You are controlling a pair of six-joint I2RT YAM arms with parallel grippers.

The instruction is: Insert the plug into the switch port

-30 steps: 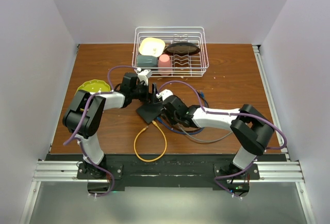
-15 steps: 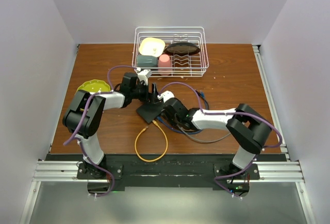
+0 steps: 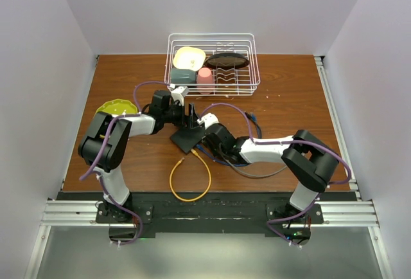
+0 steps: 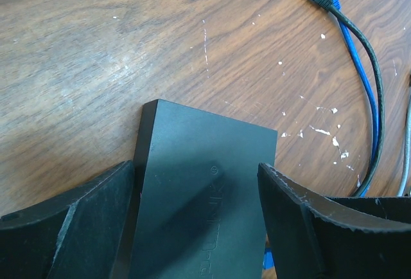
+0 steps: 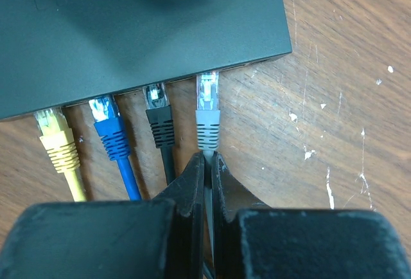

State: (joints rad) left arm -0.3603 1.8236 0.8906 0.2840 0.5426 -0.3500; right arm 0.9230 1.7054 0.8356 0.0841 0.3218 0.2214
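The switch (image 3: 185, 140), a flat dark grey box with faint raised lettering on its lid, is lying just left of centre on the table (image 3: 289, 99) in the top view. The left claw (image 3: 191, 116) is straddling its upper end, fingers spread wide and clasping its two long sides. Along the switch's lower edge in the right wrist view, a yellow plug (image 5: 51, 128), a blue plug (image 5: 106, 115) and a black plug (image 5: 156, 102) are sitting in a row. Right of them the plug (image 5: 207, 108), grey with a clear nose, is butting into the end port (image 5: 209, 74). Whether it is sitting fully home cannot be told. At lower centre the right claw (image 5: 207, 161) is pinching the cable (image 5: 207, 153) just behind it.
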